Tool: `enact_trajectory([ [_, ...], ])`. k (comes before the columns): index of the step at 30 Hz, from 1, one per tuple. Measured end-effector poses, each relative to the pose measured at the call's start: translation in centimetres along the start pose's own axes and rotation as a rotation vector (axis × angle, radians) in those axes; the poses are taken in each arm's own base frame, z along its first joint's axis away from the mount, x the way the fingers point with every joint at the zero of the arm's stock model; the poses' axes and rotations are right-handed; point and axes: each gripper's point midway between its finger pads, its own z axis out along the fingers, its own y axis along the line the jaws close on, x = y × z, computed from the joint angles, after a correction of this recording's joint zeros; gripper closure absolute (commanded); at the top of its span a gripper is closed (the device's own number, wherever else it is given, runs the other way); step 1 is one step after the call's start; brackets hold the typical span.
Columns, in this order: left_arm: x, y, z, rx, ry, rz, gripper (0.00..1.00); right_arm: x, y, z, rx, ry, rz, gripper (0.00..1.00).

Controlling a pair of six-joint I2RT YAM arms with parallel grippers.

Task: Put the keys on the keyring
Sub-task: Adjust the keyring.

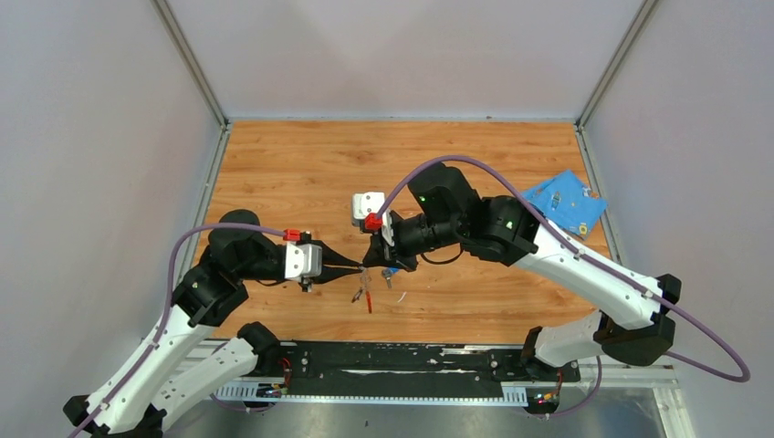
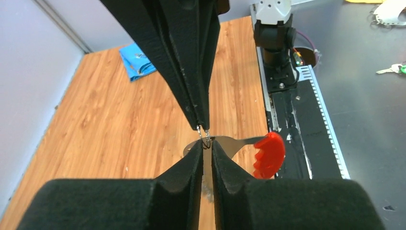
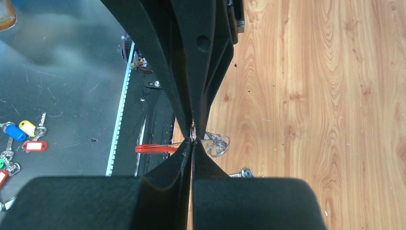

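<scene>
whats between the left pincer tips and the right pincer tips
The keyring's small metal ring sits right where the left pincer and right pincer meet tip to tip, nothing else. The left wrist view shows it clearest.

Top view, 12 o'clock is away from the bases. Your hands meet tip to tip just 6 o'clock of the table [image 1: 301, 164] middle: left hand [image 1: 351, 267] comes in from 9, right hand [image 1: 374, 258] from 3. Keyring [image 1: 367, 297] is at their tips, its strap trailing toward 6. A key [image 1: 391, 273] is just at 4 o'clock of that meeting point. Cloth [image 1: 566, 203] lies on the table at 2 o'clock, well apart.
</scene>
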Motion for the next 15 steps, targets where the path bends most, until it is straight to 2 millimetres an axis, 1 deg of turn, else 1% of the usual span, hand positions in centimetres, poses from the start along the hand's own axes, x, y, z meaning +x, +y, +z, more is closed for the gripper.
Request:
enact_trajectory([
  [3,0.43,0.31,0.05,-0.014,0.017,-0.009,0.88,0.01,0.03,0.11,-0.001,0.008,-0.004,1.00],
  [8,0.55,0.36,0.11,-0.019,0.021,-0.034,0.94,-0.20,0.09,0.28,-0.004,0.021,-0.006,1.00],
  [15,0.72,0.29,0.20,-0.017,0.026,-0.063,1.00,-0.22,0.37,0.56,-0.015,0.034,-0.004,1.00],
])
